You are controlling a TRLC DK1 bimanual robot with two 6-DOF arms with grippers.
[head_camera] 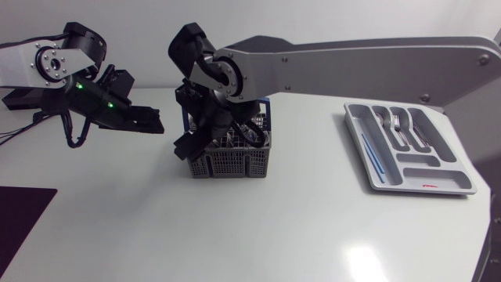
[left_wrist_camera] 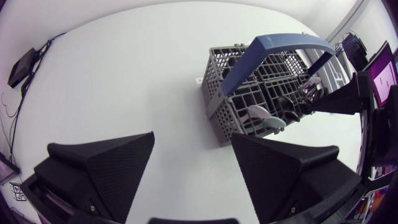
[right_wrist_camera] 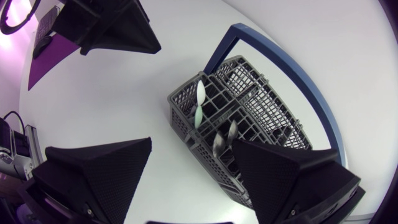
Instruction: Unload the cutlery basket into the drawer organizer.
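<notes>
Item one: cutlery basket (head_camera: 231, 153), grey mesh with a blue hoop handle (head_camera: 262, 117), standing upright on the white table (head_camera: 258, 235) a little toward 9 o'clock from the table's middle in your head view. It is loaded: the right wrist view shows a pale spoon-like piece (right_wrist_camera: 200, 102) standing in one cell and grey metal pieces (right_wrist_camera: 224, 137) in a neighbouring cell. Item two: your right gripper (right_wrist_camera: 193, 148), hanging over the basket's 9 o'clock side. Its fingers are spread wide with nothing between them, and the basket lies under and ahead of it. Item three: your left gripper (left_wrist_camera: 193, 140), at about 10 o'clock from the basket and apart from it. Its fingers are likewise wide apart and empty, with the basket ahead of them. Item four: drawer organizer (head_camera: 454, 178), a grey tray well apart from the basket at 3 o'clock, near the table's edge. It holds forks (head_camera: 395, 125) in its upper compartments, a thin blue stick (head_camera: 374, 157) in the long slot on the basket's side, and a small red item (head_camera: 430, 185) in its 6 o'clock compartment.
</notes>
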